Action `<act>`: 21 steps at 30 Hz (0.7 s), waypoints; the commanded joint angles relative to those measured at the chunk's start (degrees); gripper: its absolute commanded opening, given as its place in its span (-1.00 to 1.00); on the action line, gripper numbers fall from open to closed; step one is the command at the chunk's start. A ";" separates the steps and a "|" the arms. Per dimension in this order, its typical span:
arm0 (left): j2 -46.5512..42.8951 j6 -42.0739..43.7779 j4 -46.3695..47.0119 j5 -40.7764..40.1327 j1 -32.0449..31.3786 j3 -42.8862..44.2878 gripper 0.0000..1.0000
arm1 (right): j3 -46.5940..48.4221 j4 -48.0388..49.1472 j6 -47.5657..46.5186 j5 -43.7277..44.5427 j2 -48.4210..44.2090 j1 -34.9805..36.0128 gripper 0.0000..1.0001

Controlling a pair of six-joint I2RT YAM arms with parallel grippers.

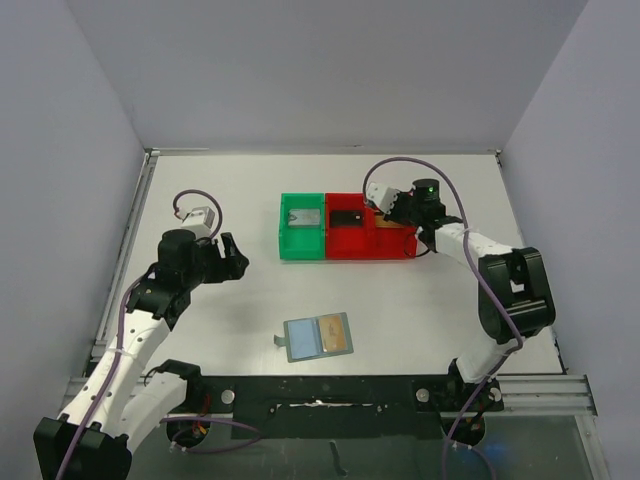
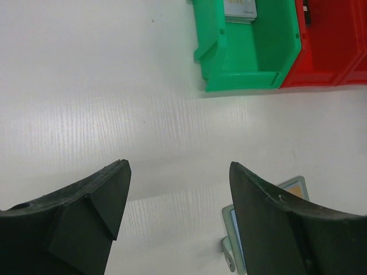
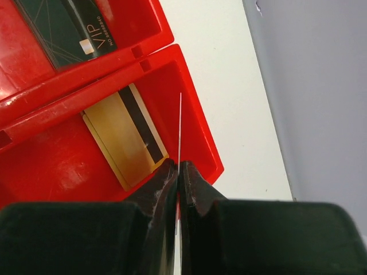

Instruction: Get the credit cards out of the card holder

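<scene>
The card holder (image 1: 305,340) lies open and flat on the table near the front, with a gold-tan credit card (image 1: 336,334) in its right panel. Its edge and strap tab show in the left wrist view (image 2: 228,224), behind my right finger. My left gripper (image 1: 236,258) is open and empty (image 2: 179,172), above bare table to the left of the holder. My right gripper (image 1: 386,206) is shut (image 3: 179,167) on a thin card seen edge-on (image 3: 180,123), held over the right compartment of the red bin (image 3: 195,103). A gold card with a black stripe (image 3: 117,140) lies in that compartment.
A green bin (image 1: 303,246) holding a grey card (image 1: 304,217) stands left of the red bin (image 1: 366,246), mid-table. A black VIP card (image 3: 69,28) lies in the red bin's left compartment. Walls enclose the table on three sides.
</scene>
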 commanded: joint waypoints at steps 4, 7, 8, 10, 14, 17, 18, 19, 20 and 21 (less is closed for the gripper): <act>-0.85 1.68 3.34 -0.89 0.25 0.58 0.39 | 6.02 -5.45 -9.41 -4.21 2.93 -0.55 -0.98; -0.56 1.81 3.29 -0.84 0.25 0.52 0.39 | 6.33 -5.27 -9.53 -3.51 3.99 -0.50 -0.96; -0.42 1.83 3.37 -0.72 0.27 0.65 0.39 | 6.58 -5.12 -9.54 -3.09 4.25 -0.51 -0.95; -0.23 1.86 3.31 -0.47 0.27 0.60 0.40 | 7.06 -5.41 -9.86 -2.78 4.83 -0.47 -0.92; -0.05 1.76 3.11 -0.43 0.31 0.65 0.40 | 6.72 -3.16 -9.60 -1.78 5.60 -0.05 -0.92; 0.02 1.72 3.07 -0.61 0.22 0.59 0.40 | 6.38 -1.22 -9.20 0.85 6.55 0.77 -0.90; 0.05 1.74 3.01 -0.58 0.27 0.53 0.40 | 6.34 -0.61 -9.07 1.66 7.08 0.90 -0.90; 0.00 1.70 2.98 -0.63 0.28 0.59 0.40 | 6.33 -0.24 -9.27 2.35 7.45 1.07 -0.90; 0.00 1.66 2.98 -0.69 0.27 0.58 0.40 | 6.33 -0.04 -9.33 2.99 7.86 1.13 -0.88; 0.01 1.59 2.93 -0.75 0.22 0.57 0.40 | 6.33 0.27 -9.24 3.46 8.25 1.17 -0.87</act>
